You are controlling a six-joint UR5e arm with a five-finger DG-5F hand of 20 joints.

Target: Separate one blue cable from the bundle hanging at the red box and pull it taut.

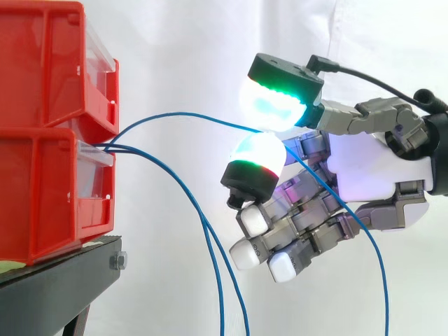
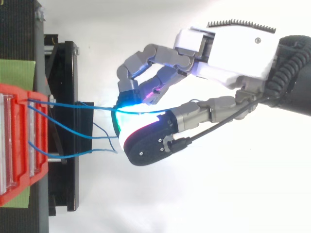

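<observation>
Currently the hand (image 1: 371, 171) pinches one blue cable (image 1: 183, 115) between two glowing pads (image 1: 269, 105), with the other fingers curled below. The cable arcs from the front of the lower red bin (image 1: 42, 196) rightward to the pinch, then drops in front of the palm. Two other blue cables (image 1: 210, 231) hang left of the hand, clear of it.

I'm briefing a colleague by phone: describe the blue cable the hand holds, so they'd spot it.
Find the stacked red bins on the left; blue cables leave the lower one. The other cables droop down; this cable alone arcs across to the hand, pinched between its glowing pads.
</observation>
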